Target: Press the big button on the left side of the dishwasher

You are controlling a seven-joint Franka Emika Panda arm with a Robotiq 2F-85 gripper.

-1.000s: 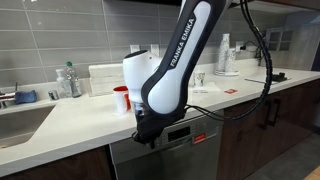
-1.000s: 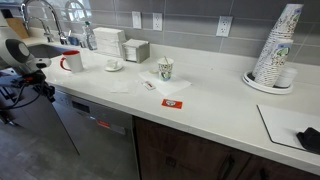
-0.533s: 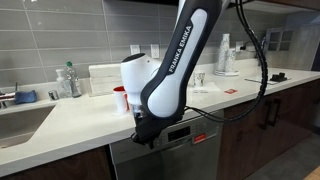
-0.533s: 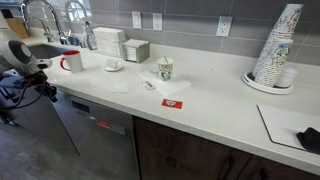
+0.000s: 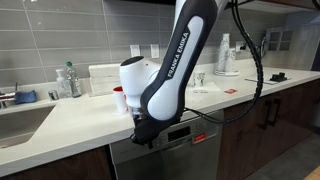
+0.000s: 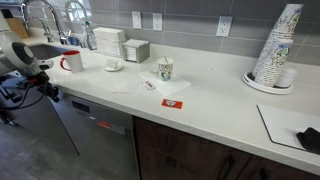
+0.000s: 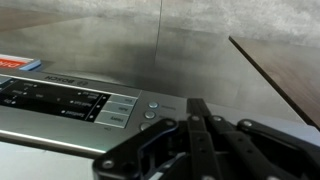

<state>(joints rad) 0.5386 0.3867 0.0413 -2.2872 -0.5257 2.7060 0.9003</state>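
Note:
The grey stainless-steel dishwasher sits under the white counter and also shows in an exterior view. In the wrist view its control strip has a dark display, grey rectangular buttons and three small round buttons. A red sticker lies beyond the strip. My gripper is shut and empty, its fingertips pressed together just right of the round buttons. I cannot tell if they touch the panel. In both exterior views the gripper is at the strip's end.
Dark brown cabinet doors flank the dishwasher. The white counter holds a white mug with a red handle, a paper cup, a stack of cups and a sink with a faucet.
The arm has shifted slightly to the left along the dishwasher front. The gripper stays shut.

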